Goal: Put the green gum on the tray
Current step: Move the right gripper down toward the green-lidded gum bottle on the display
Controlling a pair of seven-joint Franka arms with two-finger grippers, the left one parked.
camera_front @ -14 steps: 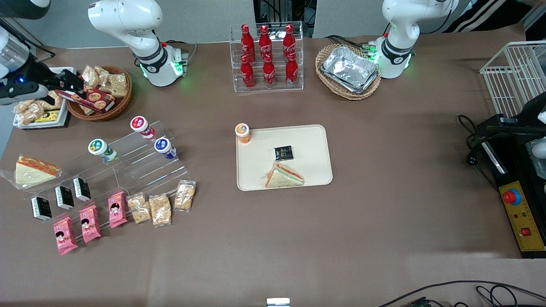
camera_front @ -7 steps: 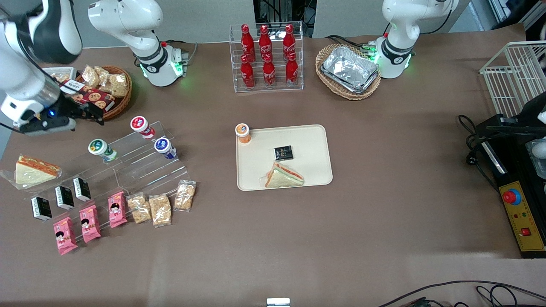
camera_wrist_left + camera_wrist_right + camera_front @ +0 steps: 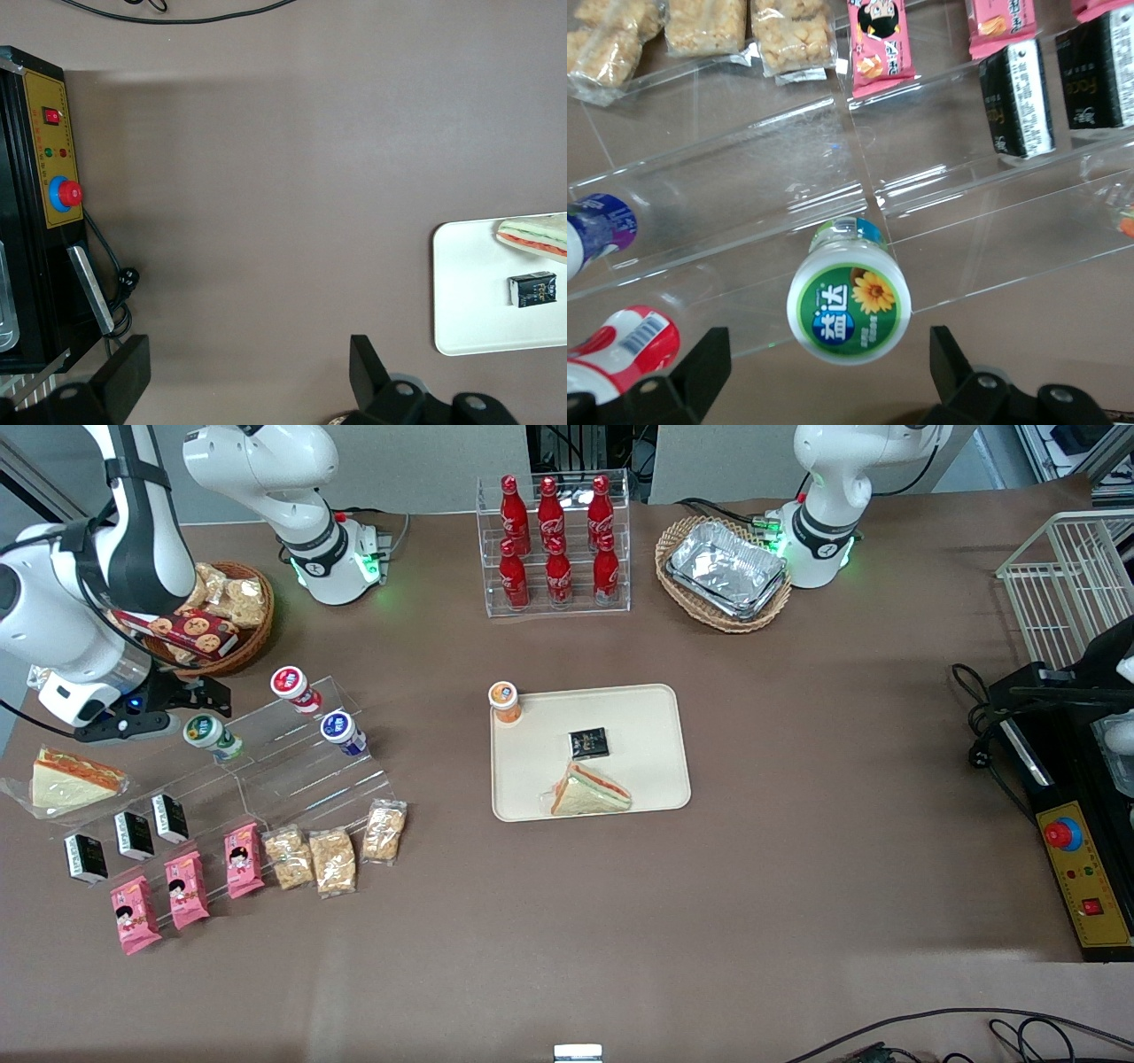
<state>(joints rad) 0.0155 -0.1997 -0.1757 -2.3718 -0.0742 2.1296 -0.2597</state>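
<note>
Tabletop [image 3: 797,886]: brown and broad, carrying everything I work with.
Clear stepped rack [image 3: 283,766]: toward my working end of the tabletop, holding three small bottles on its upper steps.
Tray [image 3: 651,708]: cream-beige, near the middle of the tabletop, well apart from the rack. It carries a wrapped sandwich [image 3: 589,793] and a small black packet [image 3: 589,741], and an orange-lidded bottle [image 3: 504,701] stands at one corner.
My gripper [image 3: 182,713]: hovering just beside the green gum and slightly above it, with the bottle lined up between my fingers [image 3: 700,372] in the wrist view.
Fingers: spread wide apart, touching nothing.
Green gum [image 3: 209,734]: on an upper rack step, lid [image 3: 849,305] toward my wrist camera, the red-lidded bottle [image 3: 293,687] and blue-lidded bottle [image 3: 341,731] nearby.
Progress: as I judge it, this is early. The approach is nearly done; closing on the bottle, lifting it clear of the rack, carrying it to the tray and releasing it all remain.
</note>
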